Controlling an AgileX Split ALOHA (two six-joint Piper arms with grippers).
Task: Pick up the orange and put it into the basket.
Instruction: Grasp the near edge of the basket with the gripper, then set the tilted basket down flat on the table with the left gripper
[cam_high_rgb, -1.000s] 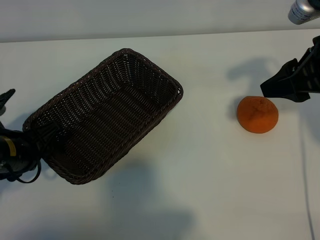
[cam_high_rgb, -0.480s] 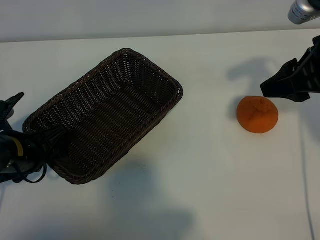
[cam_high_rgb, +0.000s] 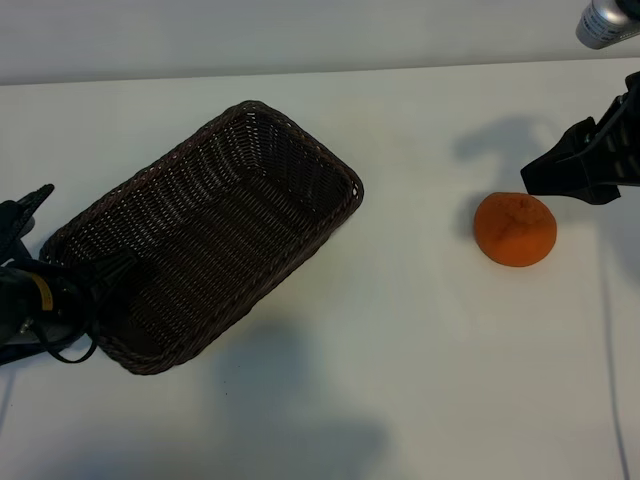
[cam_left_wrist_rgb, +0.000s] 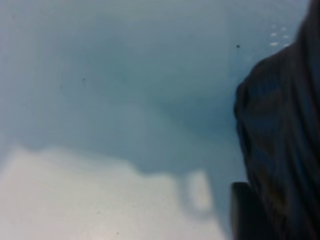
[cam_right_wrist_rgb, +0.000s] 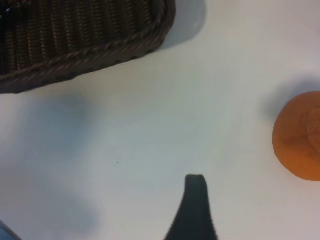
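Observation:
The orange (cam_high_rgb: 515, 229) lies on the white table at the right, also in the right wrist view as the orange (cam_right_wrist_rgb: 300, 136). My right gripper (cam_high_rgb: 585, 168) hovers just behind and right of it, open, with one dark finger (cam_right_wrist_rgb: 196, 200) in sight and nothing between the jaws. The dark brown wicker basket (cam_high_rgb: 205, 230) lies diagonally at the left. My left gripper (cam_high_rgb: 75, 235) straddles its near-left end: one finger (cam_high_rgb: 30, 205) outside the rim, the other finger (cam_high_rgb: 110, 270) inside. The jaws still stand apart. The left wrist view shows mostly the table, with the basket's dark wall (cam_left_wrist_rgb: 280, 130) at the right.
Bare white table (cam_high_rgb: 400, 350) spreads between basket and orange and along the front. A grey arm part (cam_high_rgb: 605, 20) shows at the top right corner. A thin cable (cam_high_rgb: 608, 330) runs down the right edge.
My left gripper has slid further onto the basket's end, and the basket has turned slightly and shifted toward the front left. The orange and right gripper have not moved.

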